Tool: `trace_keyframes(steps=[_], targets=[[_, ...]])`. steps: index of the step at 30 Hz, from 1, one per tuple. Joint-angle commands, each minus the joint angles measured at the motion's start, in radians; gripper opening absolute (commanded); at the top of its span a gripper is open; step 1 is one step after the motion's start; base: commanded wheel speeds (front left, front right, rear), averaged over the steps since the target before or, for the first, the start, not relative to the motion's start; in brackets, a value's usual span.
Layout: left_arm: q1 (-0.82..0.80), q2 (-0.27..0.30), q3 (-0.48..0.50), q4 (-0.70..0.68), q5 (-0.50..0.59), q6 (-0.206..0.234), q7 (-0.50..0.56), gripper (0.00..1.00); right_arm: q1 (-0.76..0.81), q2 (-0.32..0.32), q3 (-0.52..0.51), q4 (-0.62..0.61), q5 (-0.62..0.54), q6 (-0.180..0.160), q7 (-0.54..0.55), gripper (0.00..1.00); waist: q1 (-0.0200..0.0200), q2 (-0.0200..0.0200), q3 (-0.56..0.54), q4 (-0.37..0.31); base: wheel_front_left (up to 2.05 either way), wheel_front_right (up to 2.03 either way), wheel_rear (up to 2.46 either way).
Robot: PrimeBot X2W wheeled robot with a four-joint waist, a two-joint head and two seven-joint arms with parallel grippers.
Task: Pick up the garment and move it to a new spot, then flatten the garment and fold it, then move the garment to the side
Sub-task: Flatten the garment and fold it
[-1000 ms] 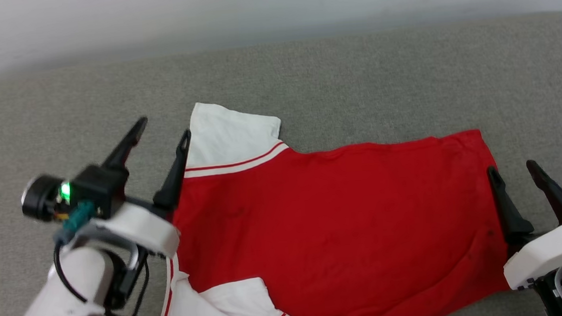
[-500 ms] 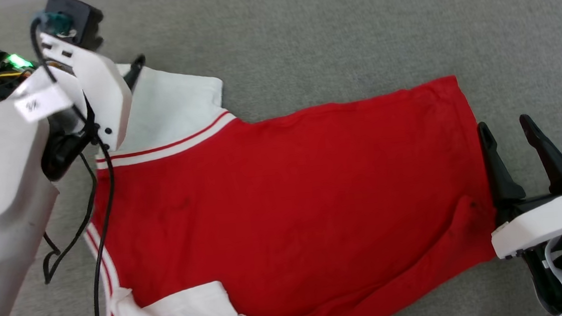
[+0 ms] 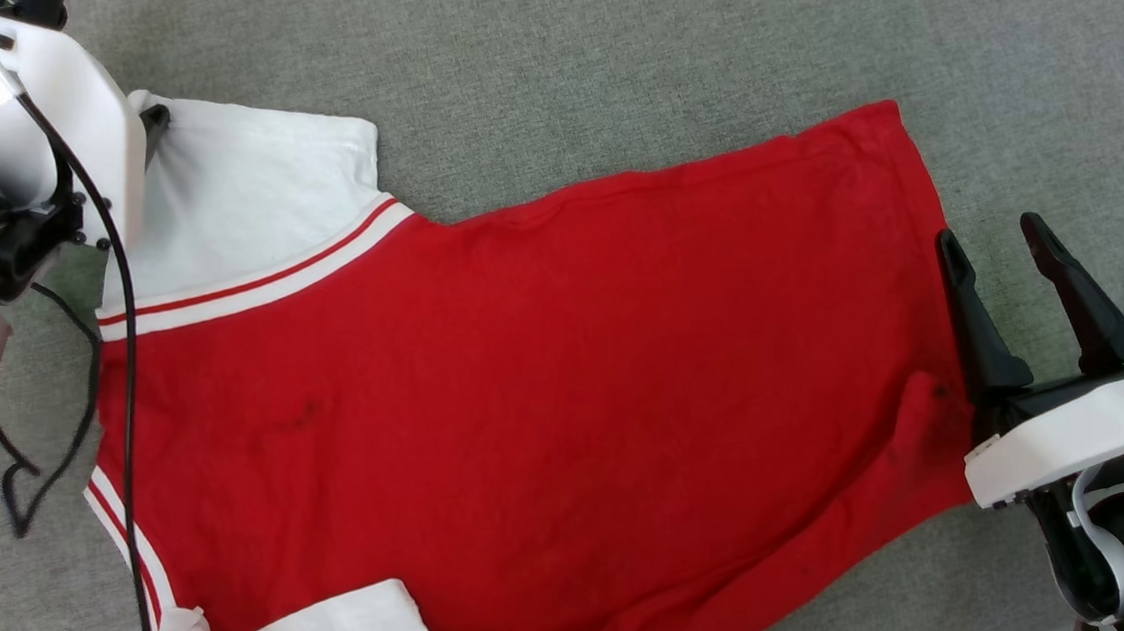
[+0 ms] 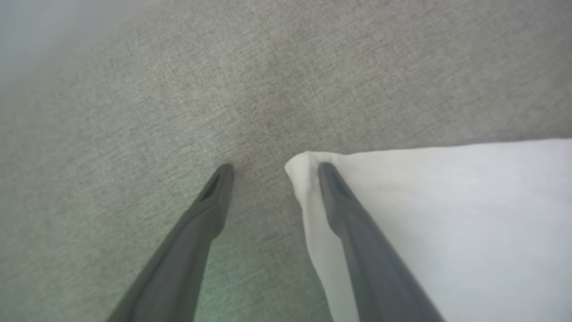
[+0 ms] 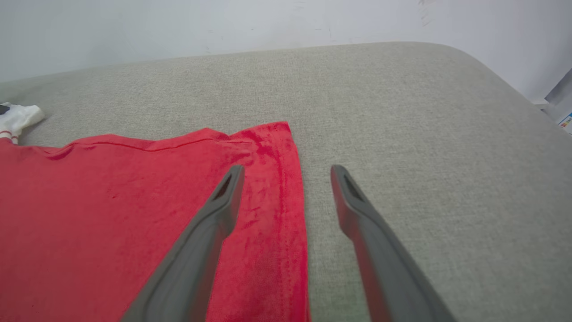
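Both apart: left gripper (image 4: 275, 166) astride the sleeve corner of the garment (image 3: 528, 388), right gripper (image 5: 287, 169) astride its hem.

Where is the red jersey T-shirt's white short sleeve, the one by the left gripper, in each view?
Head view: white sleeve, upper left.
Left wrist view: lower right, corner at left gripper.
Right wrist view: far left edge, tiny.
Shared landmark: grey woven cushion.
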State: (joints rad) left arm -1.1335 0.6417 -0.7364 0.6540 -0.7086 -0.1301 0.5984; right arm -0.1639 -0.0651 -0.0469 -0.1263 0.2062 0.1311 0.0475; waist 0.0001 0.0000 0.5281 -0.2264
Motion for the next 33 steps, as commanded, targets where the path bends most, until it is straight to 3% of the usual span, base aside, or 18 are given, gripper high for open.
trace_keyframes(steps=[1, 2, 3, 12, 19, 27, 33], targets=[[0.029, -0.017, -0.022, 0.018, -0.01, 0.0, 0.021, 0.84, -0.014, 0.004, 0.0, 0.0, -0.004, -0.001, -0.004, 1.0, -0.0001, 0.0, 0.001, 0.001, 0.0, 0.0, 0.0], [0.038, -0.023, -0.038, 0.016, -0.028, -0.002, 0.038, 0.22, -0.015, 0.004, -0.001, 0.002, -0.004, -0.001, -0.005, 1.0, -0.0001, 0.0, 0.001, 0.002, 0.0, 0.0, 0.0], [0.045, -0.025, -0.05, 0.01, -0.045, -0.002, 0.047, 0.0, -0.016, 0.004, -0.003, 0.005, -0.006, -0.001, -0.003, 1.0, -0.0001, 0.0, 0.0, 0.004, 0.0, 0.0, 0.0], [0.049, -0.035, -0.031, 0.031, -0.084, -0.001, -0.133, 0.0, -0.016, -0.014, -0.011, 0.019, -0.02, -0.001, 0.03, 1.0, -0.0001, 0.0, -0.074, 0.038, 0.0, 0.0, 0.0], [0.103, -0.046, -0.015, -0.003, -0.094, 0.001, -0.286, 0.0, 0.016, -0.073, -0.01, 0.029, -0.019, -0.001, 0.114, 1.0, -0.0001, 0.0, -0.181, 0.087, 0.0, 0.0, 0.0], [0.235, -0.025, -0.016, -0.181, -0.107, 0.042, -0.356, 0.0, 0.008, -0.181, -0.021, 0.035, 0.017, -0.001, 0.293, 1.0, -0.0001, 0.0, -0.262, 0.16, 0.0, 0.0, 0.0], [0.33, 0.021, -0.01, -0.389, -0.111, 0.111, -0.363, 0.0, -0.078, -0.299, 0.006, 0.073, 0.083, -0.001, 0.477, 1.0, -0.0001, 0.0, -0.245, 0.204, 0.0, 0.0, 0.0]])
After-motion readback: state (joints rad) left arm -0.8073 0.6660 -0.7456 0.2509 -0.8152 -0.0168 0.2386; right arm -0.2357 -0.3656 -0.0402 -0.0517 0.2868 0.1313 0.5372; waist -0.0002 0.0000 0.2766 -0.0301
